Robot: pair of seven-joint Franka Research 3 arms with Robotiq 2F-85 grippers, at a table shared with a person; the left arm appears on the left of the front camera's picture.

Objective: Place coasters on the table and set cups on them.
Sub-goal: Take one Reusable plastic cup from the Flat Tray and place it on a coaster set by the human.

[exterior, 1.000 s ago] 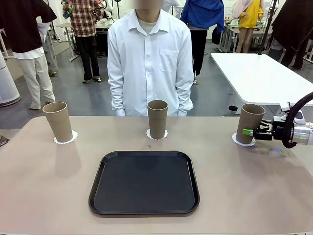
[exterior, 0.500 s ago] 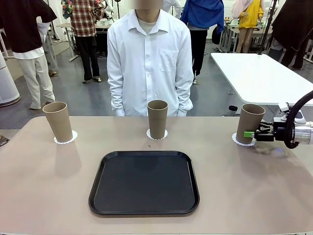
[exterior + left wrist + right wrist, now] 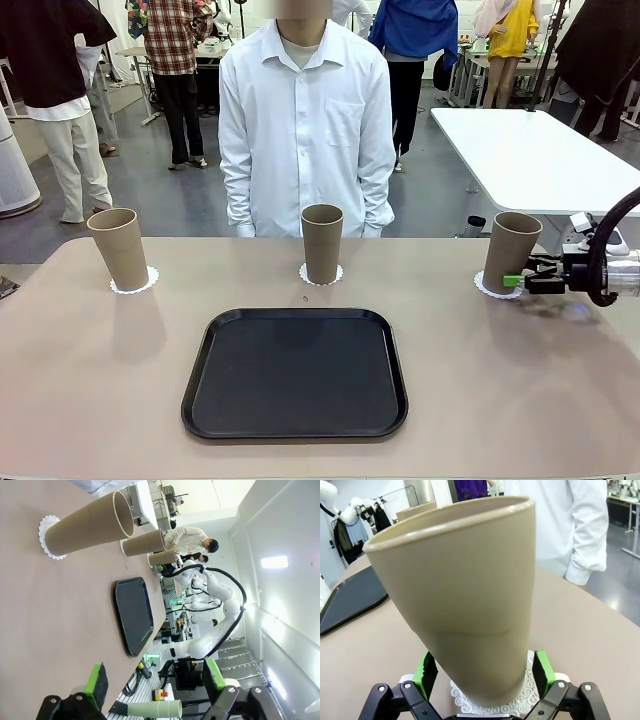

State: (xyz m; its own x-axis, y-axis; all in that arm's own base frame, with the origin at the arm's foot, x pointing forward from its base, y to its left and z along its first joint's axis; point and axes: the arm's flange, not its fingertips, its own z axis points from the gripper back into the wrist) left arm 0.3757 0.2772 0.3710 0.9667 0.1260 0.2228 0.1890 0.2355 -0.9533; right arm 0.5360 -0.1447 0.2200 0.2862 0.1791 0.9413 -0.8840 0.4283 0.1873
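From the front, three cups stand on the surface (image 3: 90, 400), each on its own coaster. One cup (image 3: 120, 248) is near the far left corner on a white lacy coaster (image 3: 134, 284). The middle cup (image 3: 322, 243) is at the far edge, in front of the person (image 3: 307, 120), on its coaster (image 3: 321, 276). The third cup (image 3: 511, 251) is near the far right corner on a coaster (image 3: 492, 288). A black tray (image 3: 295, 372) lies in the middle, closer to the near edge, with nothing on it. The right fingers (image 3: 519, 280) sit low beside the base of the third cup.

From the left wrist, the left fingers (image 3: 155, 682) are spread wide and hold nothing. They are up over the surface, well apart from the row of cups.

From the right wrist, the green pads (image 3: 543, 672) stand on each side of the cup's bottom, spread wide, with small gaps, so the cup looks let go. It stands on its coaster.

I think the last cup is now set down, so the job looks almost done. Next, the right arm should pull straight back, away from the cup, without bumping it or dragging the paper coaster
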